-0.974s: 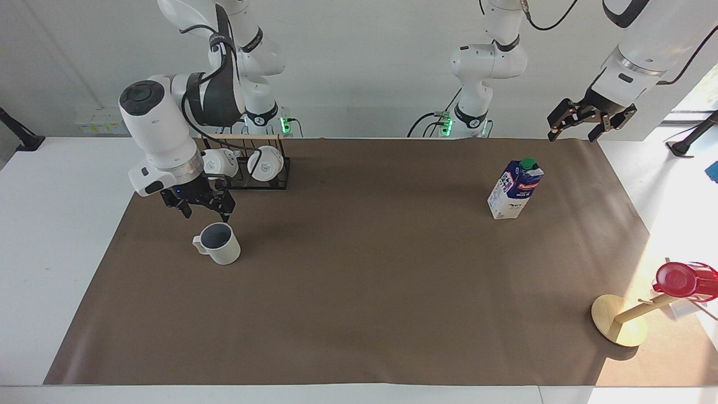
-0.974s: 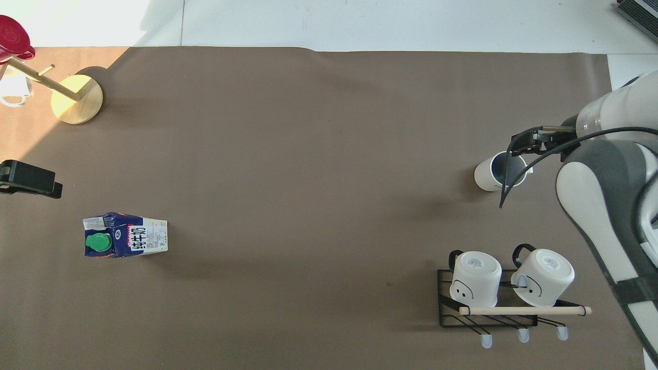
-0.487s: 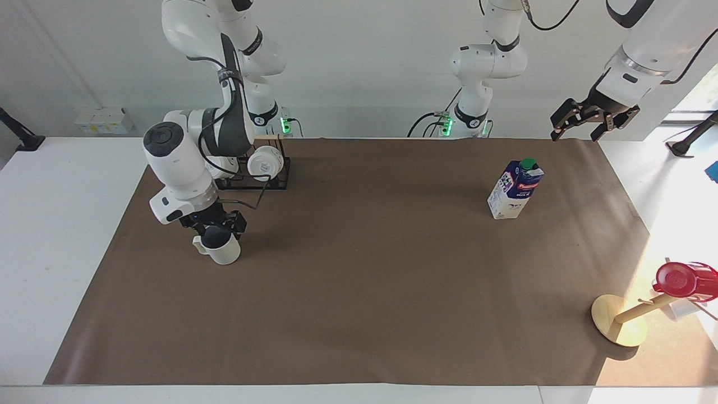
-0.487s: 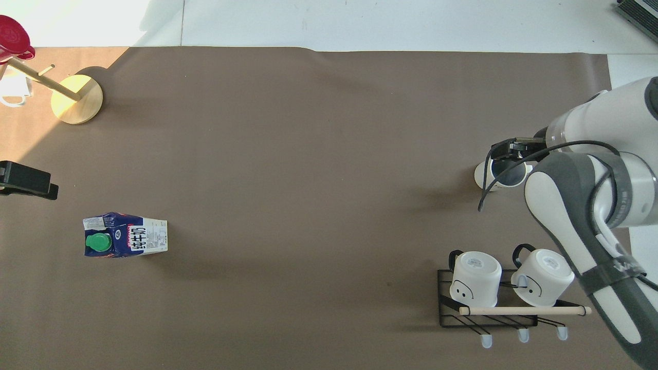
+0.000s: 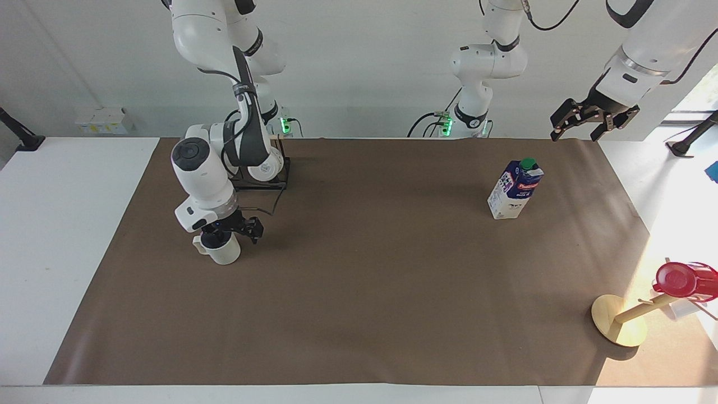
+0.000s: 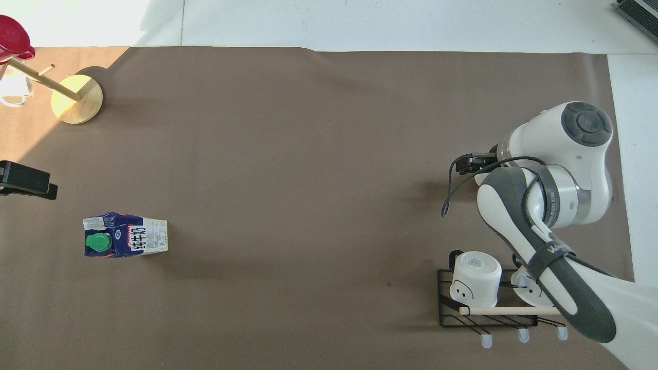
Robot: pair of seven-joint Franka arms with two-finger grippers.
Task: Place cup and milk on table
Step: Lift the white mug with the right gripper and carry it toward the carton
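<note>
The cream-white cup (image 5: 223, 253) stands upright on the brown sheet of the table (image 5: 359, 314), toward the right arm's end. My right gripper (image 5: 233, 235) is low over its mouth and open, one finger at the opening and the other outside the wall toward the table's middle. In the overhead view the right arm hides nearly all of the cup, and the right gripper (image 6: 470, 163) peeks out beside the wrist. The milk (image 5: 515, 191) (image 6: 126, 241) stands upright toward the left arm's end. My left gripper (image 5: 573, 134) (image 6: 31, 182) hangs open in the air over that end, holding nothing.
A black wire rack (image 5: 263, 180) (image 6: 488, 316) with two glossy white mugs sits near the right arm's base. A wooden stand (image 5: 620, 325) (image 6: 77, 97) carrying a red cup (image 5: 681, 279) (image 6: 13, 33) stands at the left arm's end, farther from the robots than the milk.
My right gripper has come down from above the cup onto its rim, and the wrist has swung toward the table's middle. The cup, the milk and the left arm have stayed put.
</note>
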